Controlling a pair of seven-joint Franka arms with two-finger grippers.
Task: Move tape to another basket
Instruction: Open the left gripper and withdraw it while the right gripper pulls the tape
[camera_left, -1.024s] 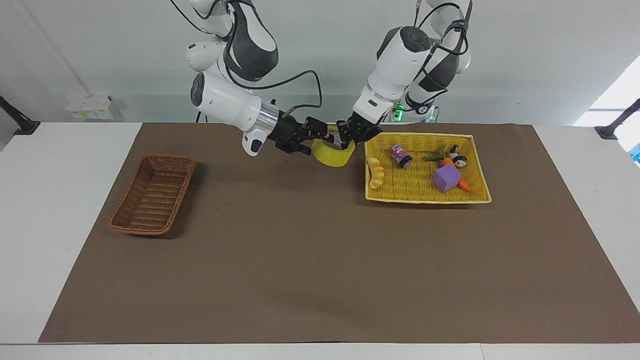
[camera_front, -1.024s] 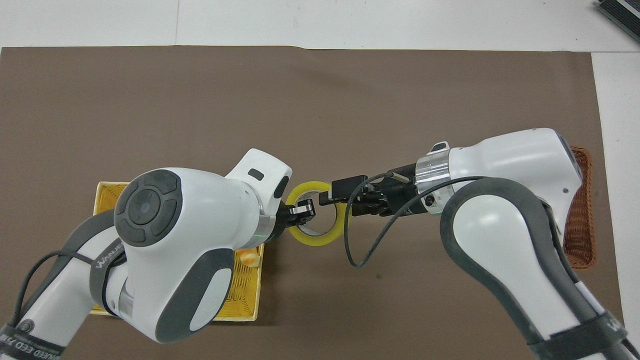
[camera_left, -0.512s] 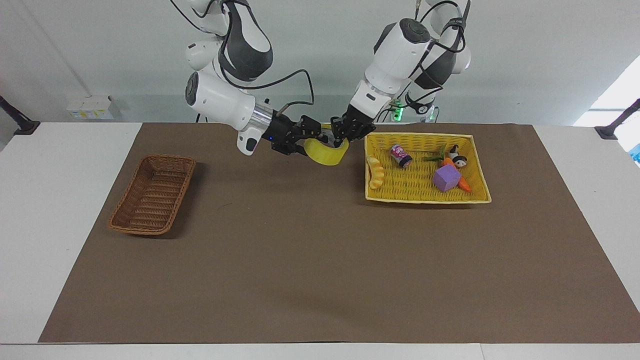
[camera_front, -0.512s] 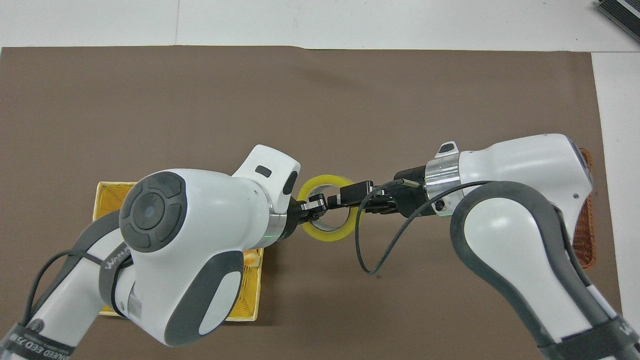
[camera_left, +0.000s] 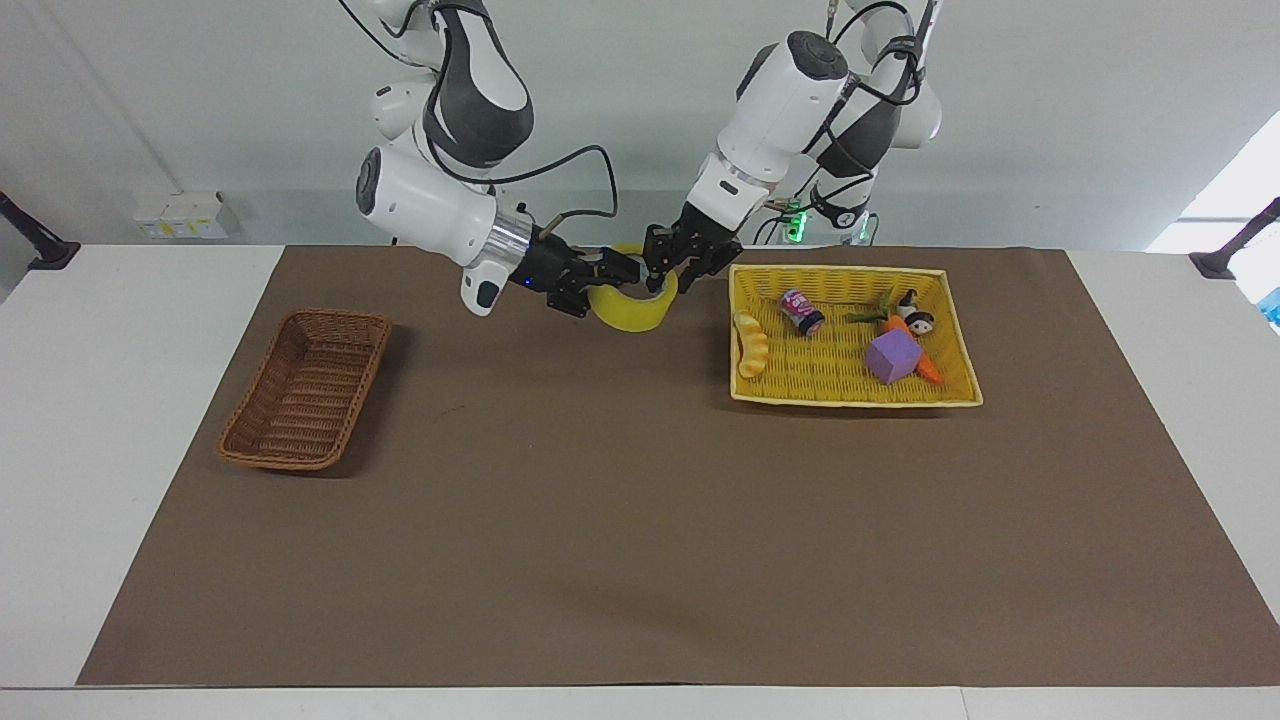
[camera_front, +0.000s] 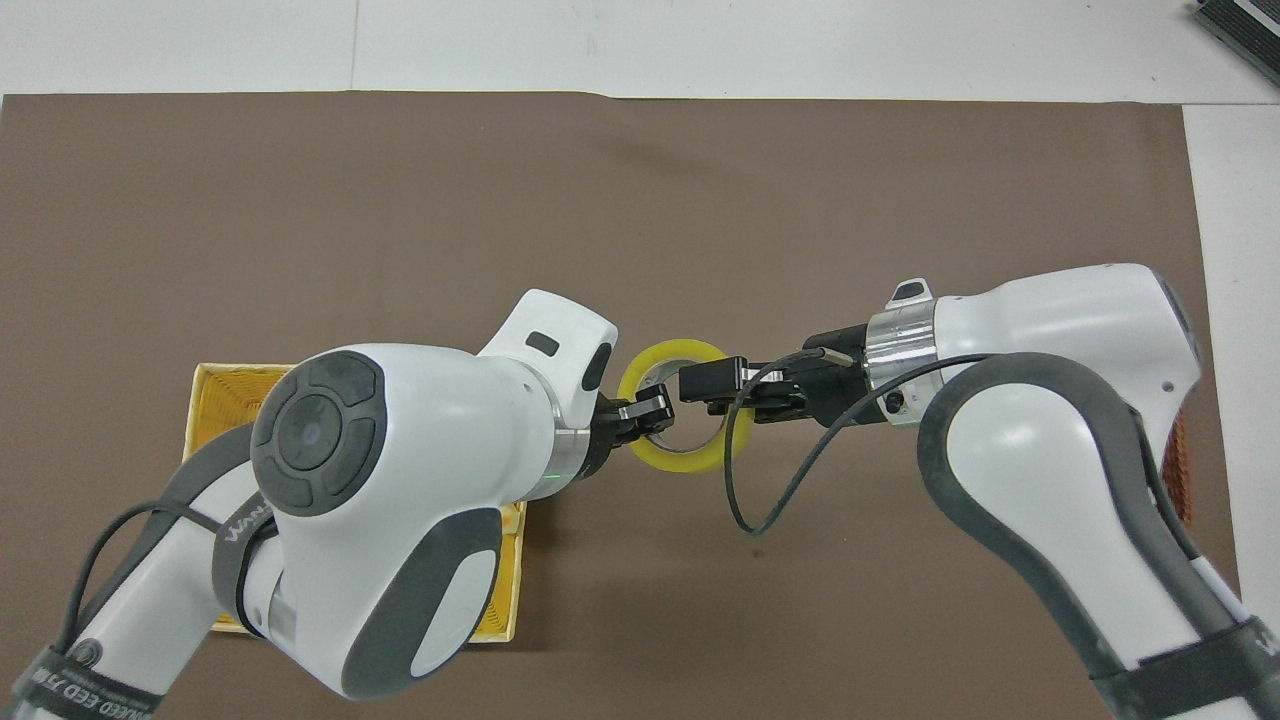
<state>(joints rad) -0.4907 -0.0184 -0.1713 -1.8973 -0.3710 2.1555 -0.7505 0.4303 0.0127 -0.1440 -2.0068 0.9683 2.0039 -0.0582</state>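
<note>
The yellow tape roll (camera_left: 628, 312) hangs in the air over the brown mat, between the two baskets. It shows as a ring in the overhead view (camera_front: 690, 462). My left gripper (camera_left: 662, 278) is opening on the rim at the yellow basket's side (camera_front: 648, 410). My right gripper (camera_left: 605, 278) grips the rim at the brown basket's side (camera_front: 700, 385). The small brown wicker basket (camera_left: 308, 400) lies empty toward the right arm's end of the table. Only a sliver of it shows beside the right arm (camera_front: 1183, 470).
The yellow woven tray-basket (camera_left: 855, 400) sits toward the left arm's end and holds a purple cube (camera_left: 893, 357), a carrot, a small can, a corn-like toy and a figure. In the overhead view the left arm covers most of it (camera_front: 225, 385).
The tape and both grippers have moved together away from the yellow basket, toward the right arm's end of the table.
</note>
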